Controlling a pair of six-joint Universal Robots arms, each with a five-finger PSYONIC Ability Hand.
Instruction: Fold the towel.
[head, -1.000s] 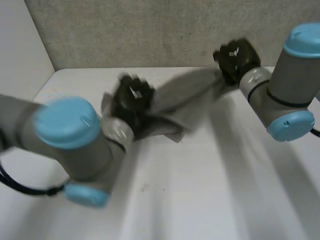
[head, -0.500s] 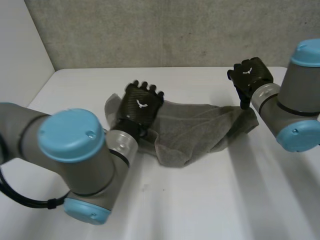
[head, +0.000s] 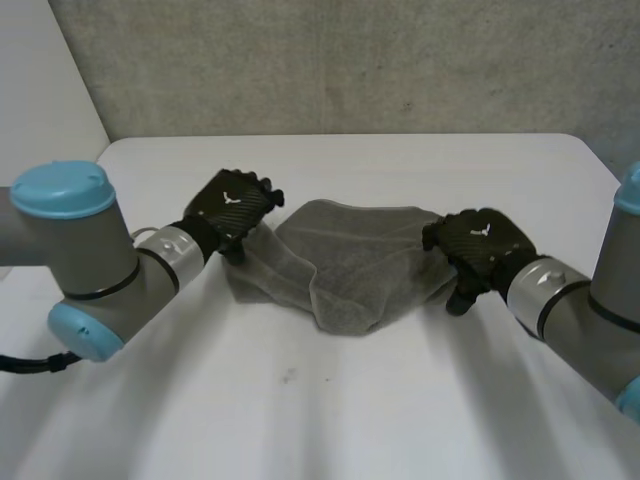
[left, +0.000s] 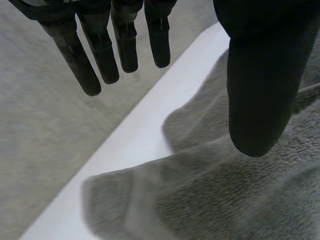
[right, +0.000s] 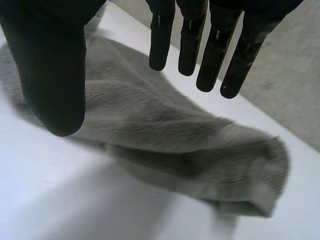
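A grey towel (head: 345, 265) lies bunched in a loose double layer on the white table (head: 400, 400). My left hand (head: 232, 207) hovers over its left end; in the left wrist view its fingers (left: 100, 50) are straight and spread from the thumb (left: 257, 85), with the towel (left: 225, 200) below and nothing held. At the towel's right end is my right hand (head: 478, 245). The right wrist view has its fingers (right: 215, 45) and thumb (right: 50, 65) apart above the towel (right: 165, 135), also empty.
A grey wall (head: 330, 60) closes the table's far edge, and a white side panel (head: 40, 90) stands at the left. Bare table stretches in front of the towel.
Both hands were shut on the towel and swinging it. They have let go, opened and come down lower, and the towel now rests bunched on the table.
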